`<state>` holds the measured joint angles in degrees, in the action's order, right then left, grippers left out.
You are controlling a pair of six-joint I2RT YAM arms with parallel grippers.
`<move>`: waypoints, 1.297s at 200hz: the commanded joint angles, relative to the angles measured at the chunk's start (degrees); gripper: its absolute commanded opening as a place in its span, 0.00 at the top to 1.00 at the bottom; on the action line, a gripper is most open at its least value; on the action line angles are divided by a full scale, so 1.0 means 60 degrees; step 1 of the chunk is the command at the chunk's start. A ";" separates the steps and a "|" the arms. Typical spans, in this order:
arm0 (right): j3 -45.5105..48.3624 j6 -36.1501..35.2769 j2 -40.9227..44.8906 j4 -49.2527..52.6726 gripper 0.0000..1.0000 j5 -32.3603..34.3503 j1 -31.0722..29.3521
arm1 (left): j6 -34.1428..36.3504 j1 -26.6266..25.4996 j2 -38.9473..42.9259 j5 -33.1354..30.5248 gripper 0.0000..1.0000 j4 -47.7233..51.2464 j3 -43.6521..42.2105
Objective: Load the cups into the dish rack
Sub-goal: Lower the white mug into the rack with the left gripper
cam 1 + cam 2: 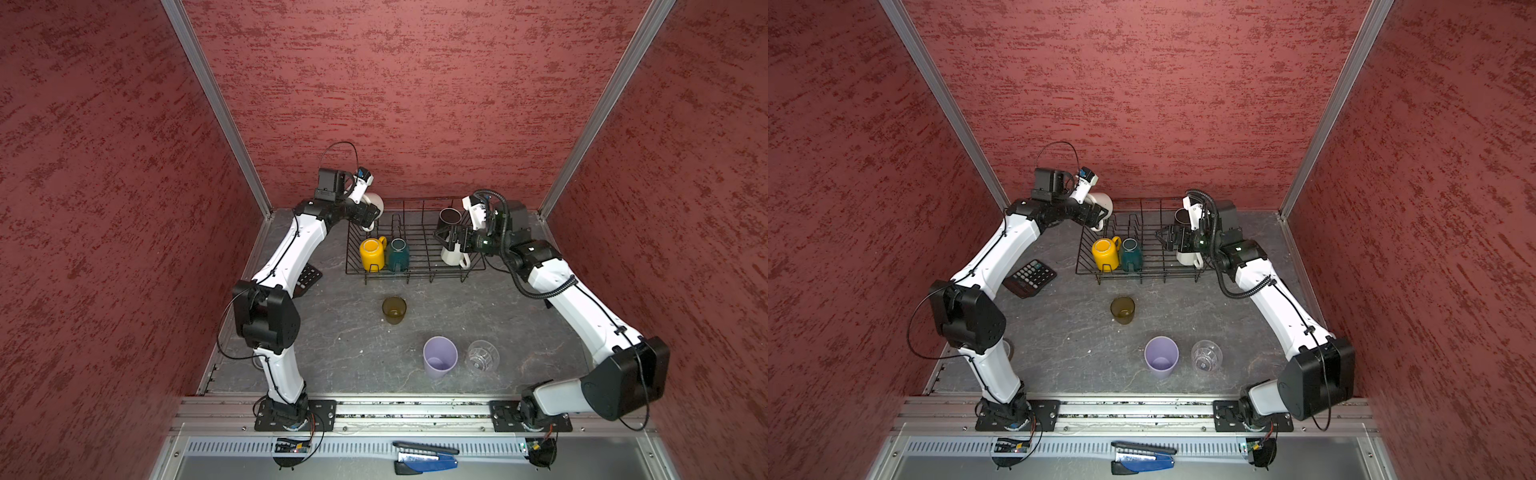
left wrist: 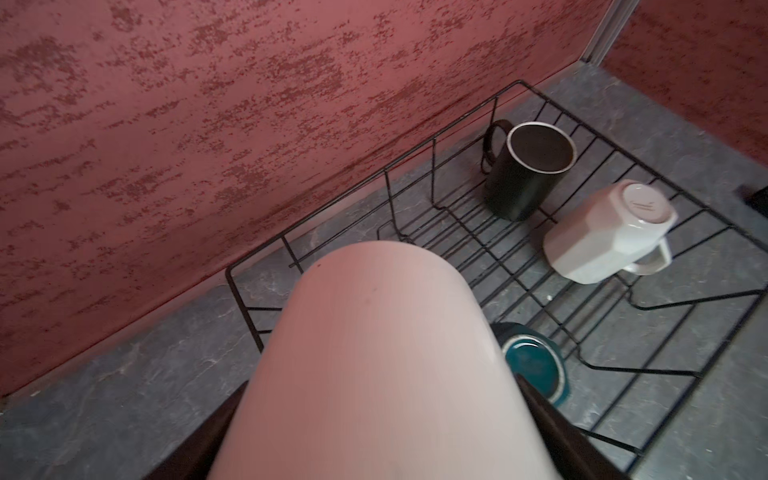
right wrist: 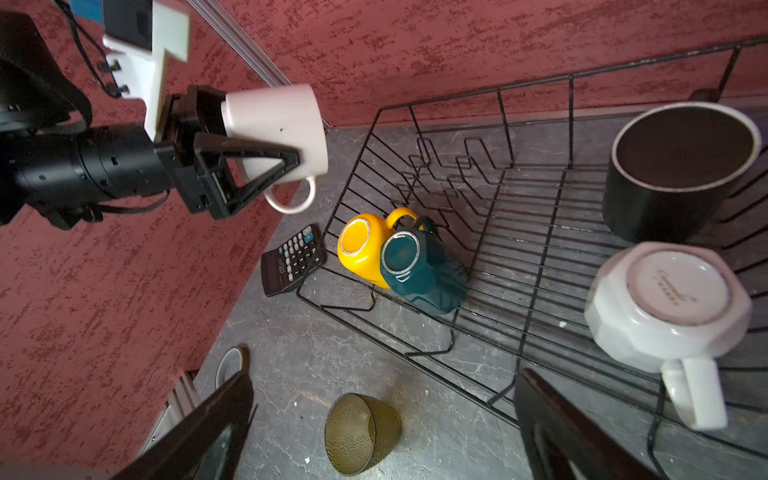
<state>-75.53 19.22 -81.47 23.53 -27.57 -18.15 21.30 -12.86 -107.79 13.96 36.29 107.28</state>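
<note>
Left end effector (image 3: 291, 143) clamped on a white mug (image 3: 272, 118) by the dish rack (image 3: 571, 79); right end effector (image 1: 441, 237) spread wide, empty.

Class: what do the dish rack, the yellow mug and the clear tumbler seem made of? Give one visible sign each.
Dish rack: likely coated metal wire, matt black; thin stiff rods.
Yellow mug: probably glazed ceramic; glossy highlights, bare pale foot ring.
Clear tumbler: glass or clear plastic; the table shows through.

calculator (image 1: 1029, 278) — flat on grey table (image 1: 1075, 340) | blue stapler (image 1: 1142, 461) — lying flat
</note>
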 commanded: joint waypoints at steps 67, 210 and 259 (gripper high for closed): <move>0.0530 -0.0121 0.0751 0.0341 0.01 0.0345 0.0082 | 0.2407 0.0445 -0.2289 0.0553 1.00 0.0607 0.2382; 0.0979 0.0339 0.0765 -0.0113 0.01 -0.0040 0.0111 | 0.3935 0.0122 -0.4462 -0.0418 0.94 0.1735 0.4048; 0.1059 0.0379 0.0742 -0.0166 0.01 -0.0062 0.0119 | 0.4000 -0.0023 -0.4790 -0.0655 0.65 0.1792 0.4224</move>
<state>-69.89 20.80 -77.58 24.45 -27.00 -17.85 44.12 -12.53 -136.31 10.72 48.62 130.21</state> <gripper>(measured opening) 0.987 0.869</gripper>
